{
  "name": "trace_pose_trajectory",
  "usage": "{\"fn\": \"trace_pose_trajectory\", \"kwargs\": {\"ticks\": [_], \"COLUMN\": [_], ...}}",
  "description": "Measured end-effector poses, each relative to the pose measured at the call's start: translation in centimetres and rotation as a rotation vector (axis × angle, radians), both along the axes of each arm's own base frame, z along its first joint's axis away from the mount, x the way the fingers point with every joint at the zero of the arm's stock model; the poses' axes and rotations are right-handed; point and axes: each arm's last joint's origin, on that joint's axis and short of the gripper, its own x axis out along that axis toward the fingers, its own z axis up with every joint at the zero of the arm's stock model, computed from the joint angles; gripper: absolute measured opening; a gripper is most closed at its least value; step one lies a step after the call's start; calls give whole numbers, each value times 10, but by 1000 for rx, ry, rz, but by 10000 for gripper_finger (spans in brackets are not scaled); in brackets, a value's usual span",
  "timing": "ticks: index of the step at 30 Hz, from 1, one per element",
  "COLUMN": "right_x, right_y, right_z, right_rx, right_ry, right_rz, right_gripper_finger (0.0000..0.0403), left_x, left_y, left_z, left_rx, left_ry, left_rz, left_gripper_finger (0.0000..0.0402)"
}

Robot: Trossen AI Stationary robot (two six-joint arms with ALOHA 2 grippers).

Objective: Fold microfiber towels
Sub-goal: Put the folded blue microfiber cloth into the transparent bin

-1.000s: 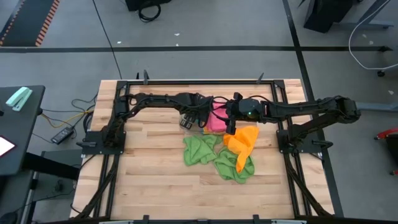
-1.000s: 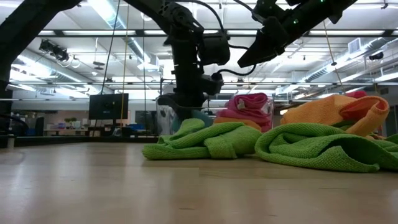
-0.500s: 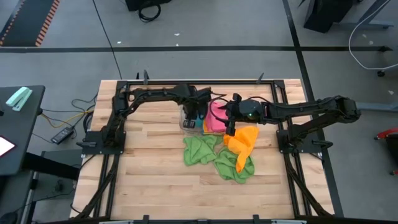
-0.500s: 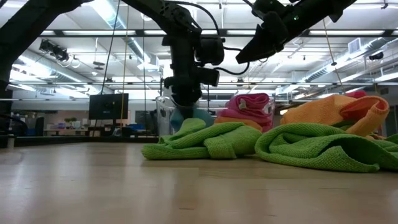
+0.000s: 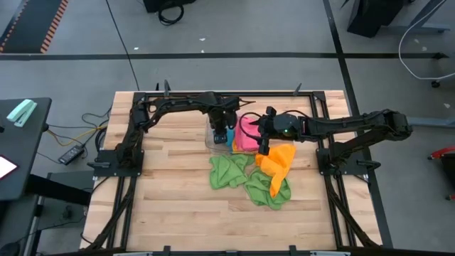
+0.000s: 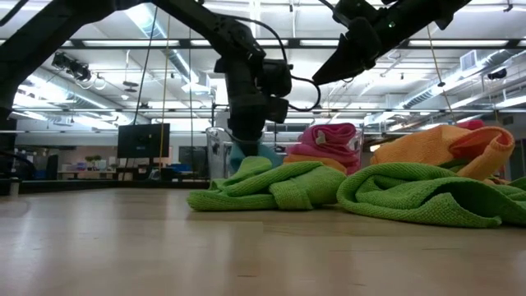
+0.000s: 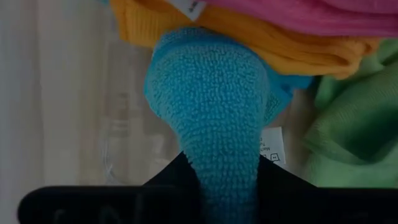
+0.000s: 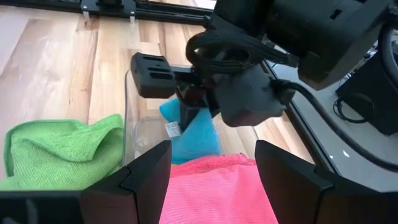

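Observation:
A clear plastic tray (image 5: 210, 139) at the table's far middle holds a blue towel (image 7: 208, 93), with an orange towel (image 7: 292, 53) and a pink towel (image 5: 248, 134) stacked beside and partly on it. My left gripper (image 5: 222, 132) points down into the tray, shut on the blue towel. My right gripper (image 8: 211, 186) hovers open above the pink towel and touches nothing. In front of the tray, another orange towel (image 5: 278, 159) and two green towels (image 5: 227, 171) (image 5: 269, 189) lie crumpled on the table. My left gripper pinches a bunched-up fold of the blue towel (image 7: 224, 177) between its two fingers, coming from above and pointing steeply down. The fold is drawn up into a peak toward the fingers. The towel's lower part (image 7: 186, 56) stays in the tray under the orange towel.
The tray's clear walls (image 8: 129, 109) stand around the left gripper. The green towels (image 6: 271, 187) lie heaped just in front of the tray. Bare wood (image 5: 170, 192) stretches across the table's left and near parts. A black frame (image 5: 213, 93) runs along the far edge.
My left gripper has moved a little toward the table's right over the tray, has rolled about its own axis, and has shut on the blue towel. My right gripper has kept still.

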Motion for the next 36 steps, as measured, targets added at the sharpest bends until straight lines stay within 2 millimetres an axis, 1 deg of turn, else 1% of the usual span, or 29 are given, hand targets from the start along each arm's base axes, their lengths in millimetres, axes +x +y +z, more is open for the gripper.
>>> {"fn": "trace_pose_trajectory", "kwargs": {"ticks": [5,11,15,19,22,26,31,34,36], "right_x": [0,0,0,0,0,0,0,0,0], "right_y": [0,0,0,0,0,0,0,0,0], "right_z": [0,0,0,0,0,0,0,0,0], "right_rx": [0,0,0,1,4,4,4,4,4], "right_ry": [4,4,4,4,3,3,3,3,3], "right_rz": [0,0,1,1,7,7,7,7,7], "right_gripper_finger": [241,241,241,241,241,241,241,241,241], "left_x": [4,4,2,1,1,2,2,-1,-5], "left_y": [1,2,2,2,2,3,7,5,4], "left_z": [-3,0,2,2,4,12,13,15,12], "left_rx": [2,-5,-6,2,0,10,138,118,102], "left_ry": [-10,-21,-13,-5,-6,-30,-4,15,64], "left_rz": [58,109,112,118,140,140,110,109,102], "left_gripper_finger": [99,152,189,213,219,216,202,195,193]}}
